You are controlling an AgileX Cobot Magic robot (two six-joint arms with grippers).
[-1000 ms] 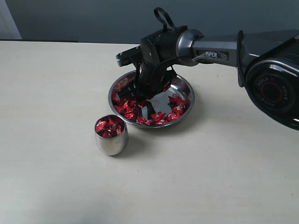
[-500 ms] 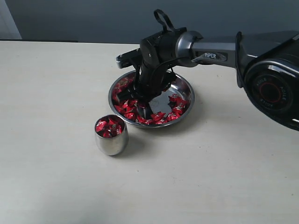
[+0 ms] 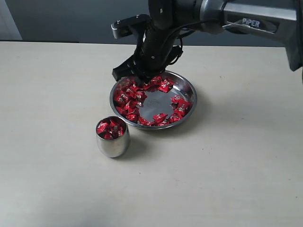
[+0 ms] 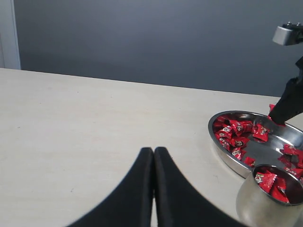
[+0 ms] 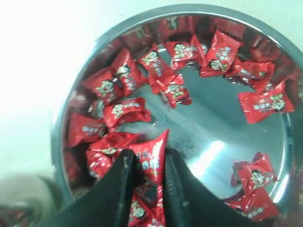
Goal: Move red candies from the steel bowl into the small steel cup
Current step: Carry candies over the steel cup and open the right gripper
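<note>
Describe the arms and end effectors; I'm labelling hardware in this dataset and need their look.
The right arm is a metallic grey tube with white PIPER lettering, leading into a black wrist housing with thin black cables and a small silver-grey block. The right end effector has two black fingers. The left end effector shows two black tapering fingers; its arm is out of view.

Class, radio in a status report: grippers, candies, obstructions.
Right gripper shut on one red candy, above steel bowl. Left gripper shut, empty. Small steel cup unobstructed.
</note>
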